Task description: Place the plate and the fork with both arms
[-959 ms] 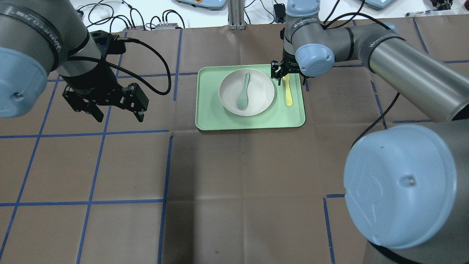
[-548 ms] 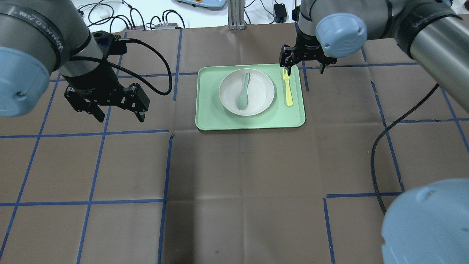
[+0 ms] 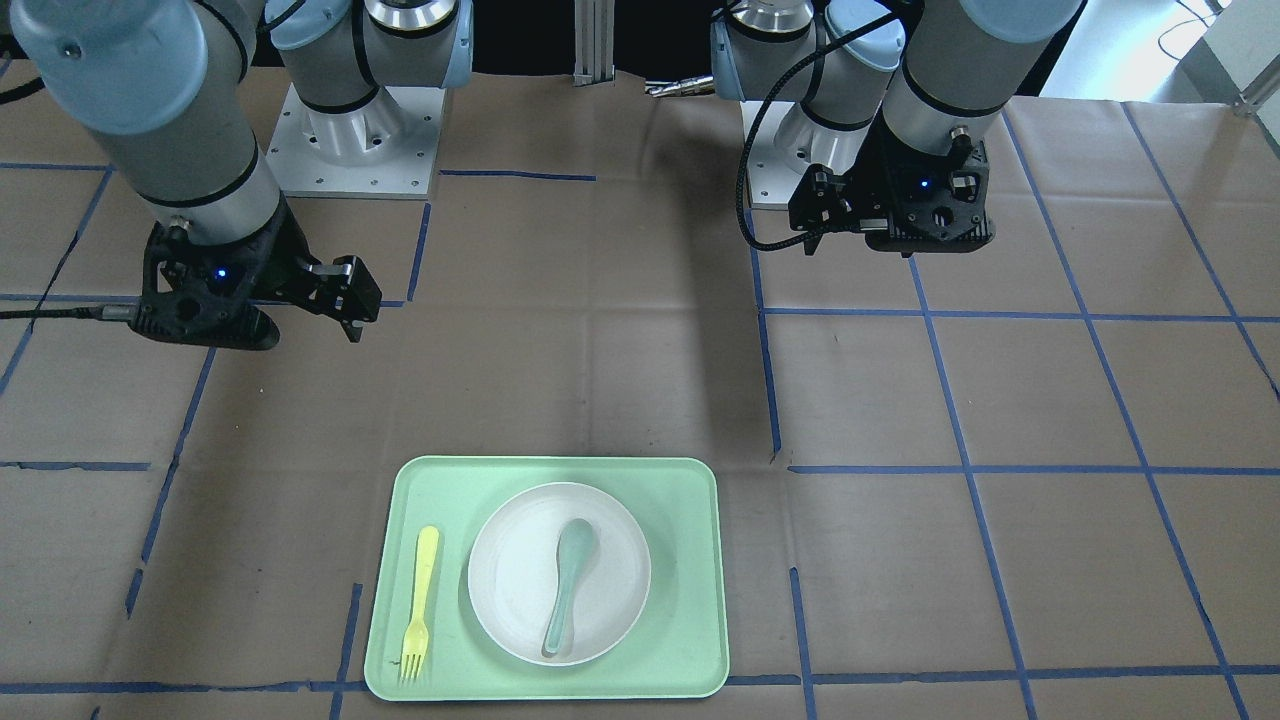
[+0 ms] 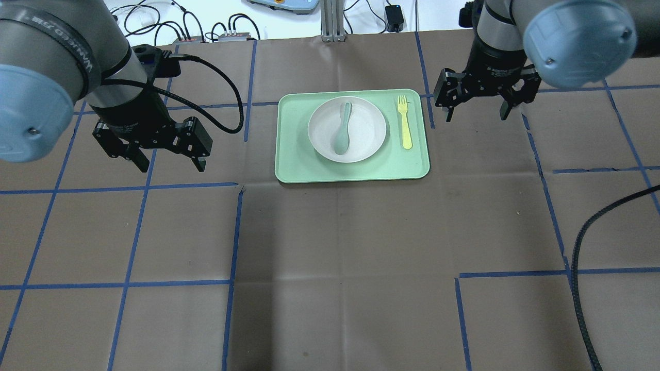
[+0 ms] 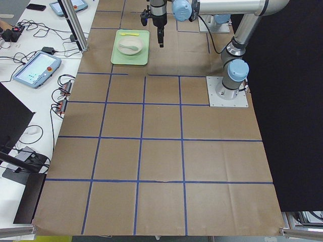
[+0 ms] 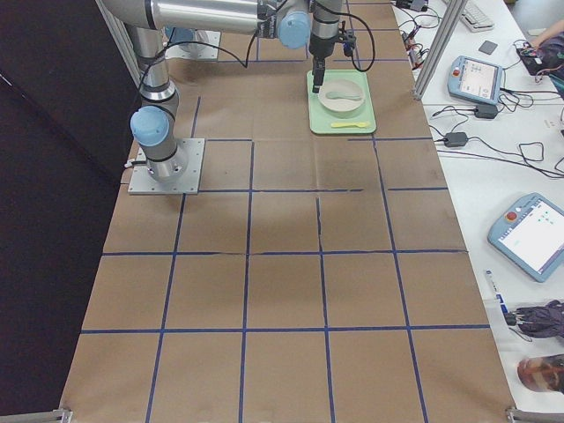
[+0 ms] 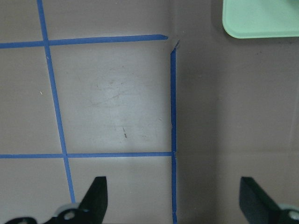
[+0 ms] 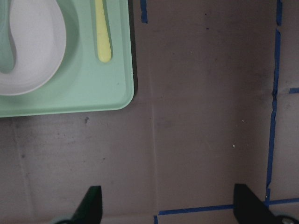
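Observation:
The off-white plate [image 4: 347, 129] sits on the pale green tray [image 4: 294, 165], with a grey-green spoon [image 4: 342, 131] lying in it. The yellow fork [image 4: 405, 121] lies on the tray right of the plate, tines to the far side. The plate [image 3: 520, 590], the fork [image 3: 420, 600] and the tray [image 3: 690, 560] also show in the front view. My right gripper [image 4: 477, 108] is open and empty, raised right of the tray. My left gripper [image 4: 170, 162] is open and empty, well left of the tray. The right wrist view shows the fork's handle [image 8: 102, 32] and the plate's edge [image 8: 42, 42].
Brown paper with blue tape lines [image 4: 234, 232] covers the table. Cables and boxes [image 4: 206, 31] lie beyond the far edge. The right arm's black cable [image 4: 582, 242] hangs at the right. In the left wrist view a tray corner [image 7: 261, 18] shows at top right.
My right gripper has let go of the fork, lifted and moved right, off the tray. The fork stays lying on the tray. The left arm has barely moved.

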Robot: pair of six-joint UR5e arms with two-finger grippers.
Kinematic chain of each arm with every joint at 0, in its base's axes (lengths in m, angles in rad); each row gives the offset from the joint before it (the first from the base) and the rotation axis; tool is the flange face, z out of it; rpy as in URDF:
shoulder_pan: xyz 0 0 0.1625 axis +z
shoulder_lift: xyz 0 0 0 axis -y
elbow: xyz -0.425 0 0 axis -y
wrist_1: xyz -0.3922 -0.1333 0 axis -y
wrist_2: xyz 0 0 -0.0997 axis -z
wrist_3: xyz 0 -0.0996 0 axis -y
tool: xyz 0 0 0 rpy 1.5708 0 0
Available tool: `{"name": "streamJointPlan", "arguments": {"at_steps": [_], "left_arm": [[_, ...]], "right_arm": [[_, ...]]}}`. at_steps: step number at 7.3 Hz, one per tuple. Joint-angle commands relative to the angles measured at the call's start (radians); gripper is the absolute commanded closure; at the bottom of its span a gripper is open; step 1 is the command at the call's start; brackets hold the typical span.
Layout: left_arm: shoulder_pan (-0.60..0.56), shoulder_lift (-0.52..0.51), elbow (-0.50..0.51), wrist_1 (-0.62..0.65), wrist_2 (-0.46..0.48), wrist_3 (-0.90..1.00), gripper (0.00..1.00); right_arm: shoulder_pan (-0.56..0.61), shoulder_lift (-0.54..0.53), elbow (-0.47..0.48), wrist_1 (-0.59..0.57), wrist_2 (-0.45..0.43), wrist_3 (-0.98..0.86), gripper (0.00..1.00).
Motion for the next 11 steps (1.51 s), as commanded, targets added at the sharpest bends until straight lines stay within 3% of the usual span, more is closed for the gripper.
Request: {"name": "streamJointPlan", "arguments": {"at_steps": [1, 4, 11], "left_arm": [[-0.003, 0.012, 0.017, -0.001, -0.001, 0.008, 0.00], [-0.001, 0.014, -0.004, -0.001, 0.004, 0.009, 0.00], [0.010, -0.018, 0.006, 0.007, 0.008, -0.003, 0.00]], "right_arm": [[-0.005, -0.107, 0.064, 0.056, 0.010, -0.007, 0.00], [-0.001, -0.054, -0.027, 0.110, 0.037, 0.002, 0.00], [-0.002, -0.040, -0.038, 0.112, 0.034, -0.007, 0.00]]}}
